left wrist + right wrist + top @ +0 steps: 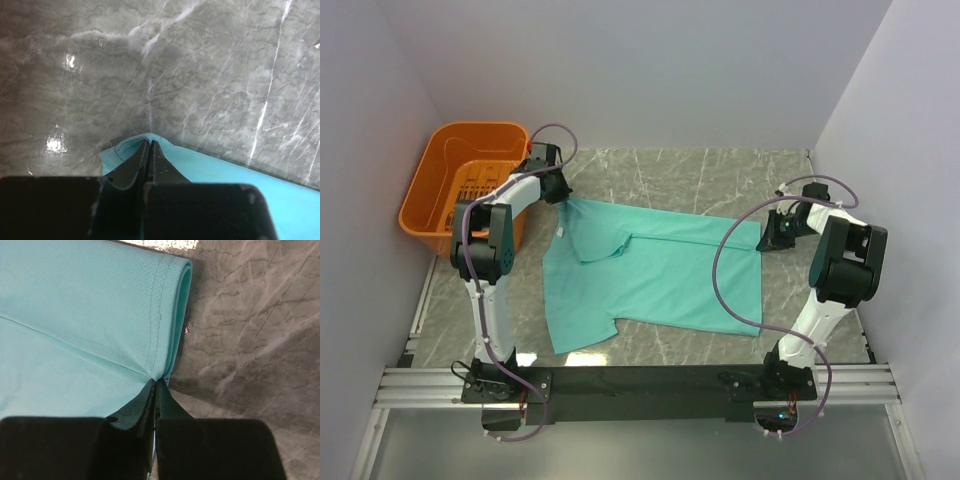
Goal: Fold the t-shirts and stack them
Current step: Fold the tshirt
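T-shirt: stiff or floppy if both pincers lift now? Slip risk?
Probably floppy: the t-shirt lies creased, a flap folded over. Likely light: the cloth looks thin, fine-meshed at the hem. Slip seems possible: left pincer and right pincer pinch only its edges.

The left arm [492, 305] stands up from its base, bends at the elbow and reaches toward the far side, with its wrist tipped down to the tabletop. The left fingers [142, 161] are pressed together, pinching a corner of the t-shirt [225, 175]. The right arm [815, 315] leans outward, folds at the elbow and turns its wrist inward and low. The right fingers [149, 396] are pinched tight on the t-shirt's stitched edge.
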You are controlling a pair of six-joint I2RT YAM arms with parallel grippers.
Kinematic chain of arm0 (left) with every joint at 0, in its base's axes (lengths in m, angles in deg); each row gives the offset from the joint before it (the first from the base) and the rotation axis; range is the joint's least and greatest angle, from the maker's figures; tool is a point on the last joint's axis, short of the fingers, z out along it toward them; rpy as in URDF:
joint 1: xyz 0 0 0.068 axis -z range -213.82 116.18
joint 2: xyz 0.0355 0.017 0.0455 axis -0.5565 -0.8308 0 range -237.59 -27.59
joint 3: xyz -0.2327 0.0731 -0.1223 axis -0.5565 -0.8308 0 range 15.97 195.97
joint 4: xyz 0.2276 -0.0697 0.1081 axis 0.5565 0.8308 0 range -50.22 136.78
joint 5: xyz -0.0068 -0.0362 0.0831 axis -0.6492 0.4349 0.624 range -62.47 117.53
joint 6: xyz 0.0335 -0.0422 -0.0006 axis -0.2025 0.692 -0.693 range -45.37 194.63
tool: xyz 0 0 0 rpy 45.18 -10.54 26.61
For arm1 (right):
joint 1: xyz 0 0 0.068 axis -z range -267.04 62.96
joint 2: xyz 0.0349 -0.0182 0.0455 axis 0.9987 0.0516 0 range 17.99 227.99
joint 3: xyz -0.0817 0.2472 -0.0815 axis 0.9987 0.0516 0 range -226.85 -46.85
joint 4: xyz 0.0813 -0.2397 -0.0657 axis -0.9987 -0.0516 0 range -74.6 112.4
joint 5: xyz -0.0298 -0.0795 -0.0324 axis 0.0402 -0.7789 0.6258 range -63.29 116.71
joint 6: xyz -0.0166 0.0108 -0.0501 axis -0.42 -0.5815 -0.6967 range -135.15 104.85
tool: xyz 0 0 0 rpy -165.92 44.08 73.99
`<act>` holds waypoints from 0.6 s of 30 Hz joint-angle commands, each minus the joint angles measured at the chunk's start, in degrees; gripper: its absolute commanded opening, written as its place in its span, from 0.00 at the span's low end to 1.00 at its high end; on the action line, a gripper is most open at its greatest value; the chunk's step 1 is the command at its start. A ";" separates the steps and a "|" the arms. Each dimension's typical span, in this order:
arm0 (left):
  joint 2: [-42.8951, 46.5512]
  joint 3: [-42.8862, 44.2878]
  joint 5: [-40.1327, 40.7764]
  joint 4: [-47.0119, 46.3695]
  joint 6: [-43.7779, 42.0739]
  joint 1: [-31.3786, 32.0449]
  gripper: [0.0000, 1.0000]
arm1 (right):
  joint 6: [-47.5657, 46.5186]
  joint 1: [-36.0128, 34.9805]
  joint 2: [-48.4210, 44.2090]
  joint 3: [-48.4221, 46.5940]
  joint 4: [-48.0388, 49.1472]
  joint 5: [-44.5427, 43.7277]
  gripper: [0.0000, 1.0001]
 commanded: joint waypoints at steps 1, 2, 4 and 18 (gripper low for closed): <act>-0.55 2.93 -0.46 -0.15 -0.87 -0.47 0.02 | -2.15 0.65 -1.90 -1.16 -0.28 -0.33 0.05; -0.55 2.93 -0.90 -0.24 -0.96 -0.47 0.04 | -2.33 0.65 -2.16 -1.25 -0.72 0.03 0.12; -0.20 3.02 -1.86 -0.50 -1.05 -0.56 0.19 | -2.86 0.65 -3.64 -0.82 -0.46 0.47 0.29; 14.29 -1.78 -10.30 -6.21 -4.02 0.67 0.57 | -20.76 2.50 -20.78 2.26 -8.26 7.13 0.54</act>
